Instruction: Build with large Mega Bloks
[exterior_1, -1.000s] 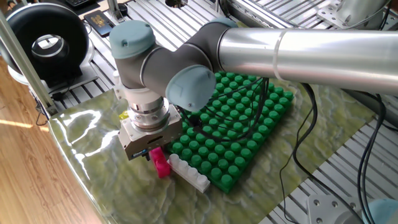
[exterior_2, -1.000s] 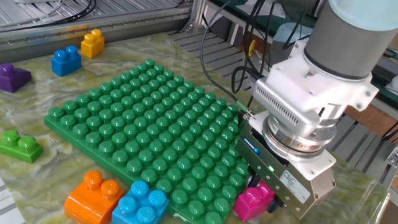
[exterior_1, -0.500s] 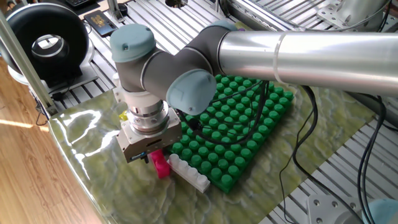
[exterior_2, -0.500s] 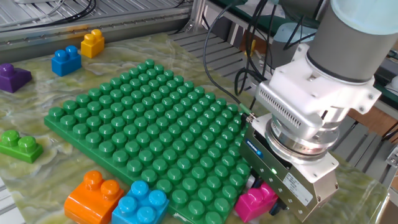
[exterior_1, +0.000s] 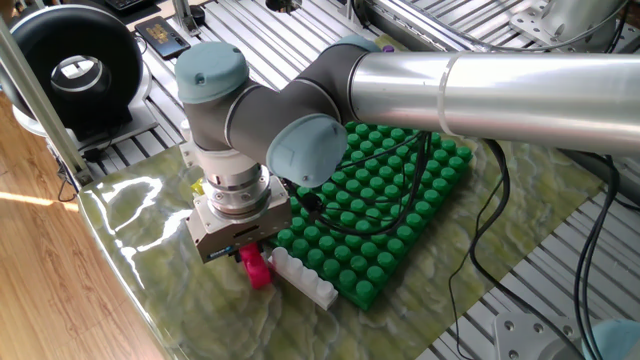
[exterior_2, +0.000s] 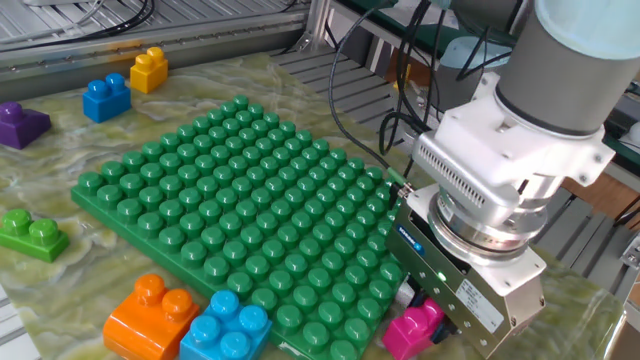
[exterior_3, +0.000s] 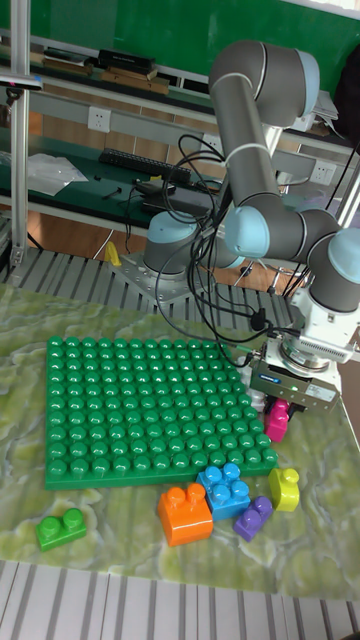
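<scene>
Where the arm reaches down past the baseplate's edge, this is what shows:

Gripper: the gripper (exterior_1: 243, 251) hangs low over the mat just off one corner of the green baseplate (exterior_2: 220, 215); in the tall fixed view it (exterior_3: 285, 402) stands beside the baseplate's right edge.
Grip: its body hides the fingertips in every view, so I cannot tell whether they pinch the magenta block or only stand around it.
Magenta block: the magenta block (exterior_1: 257, 266) pokes out from under the gripper, on the mat beside the baseplate's corner; seen also at (exterior_2: 413, 327) and (exterior_3: 277, 420).
White-grey block: a long white-grey block (exterior_1: 305, 279) lies along the baseplate's near edge, touching or just beside the magenta one.
Orange block: the orange block (exterior_2: 152, 317) sits on the mat against the baseplate's edge, with a light blue block (exterior_2: 225, 330) right next to it.
Yellow and purple: in the tall fixed view a yellow block (exterior_3: 284, 489) and a small purple block (exterior_3: 253, 518) lie near the light blue one, off the baseplate's front corner.
Far side: another blue block (exterior_2: 106, 97), a second yellow block (exterior_2: 149, 69) and a second purple block (exterior_2: 22, 124) rest on the mat beyond the baseplate's far corner.
Green block: a small green block (exterior_2: 32, 236) lies on the mat apart from the baseplate.
Baseplate top: no block stands on its studs; black cables (exterior_1: 400, 170) hang across it.
Mat: the green marbled mat (exterior_1: 150, 250) carries everything.
</scene>
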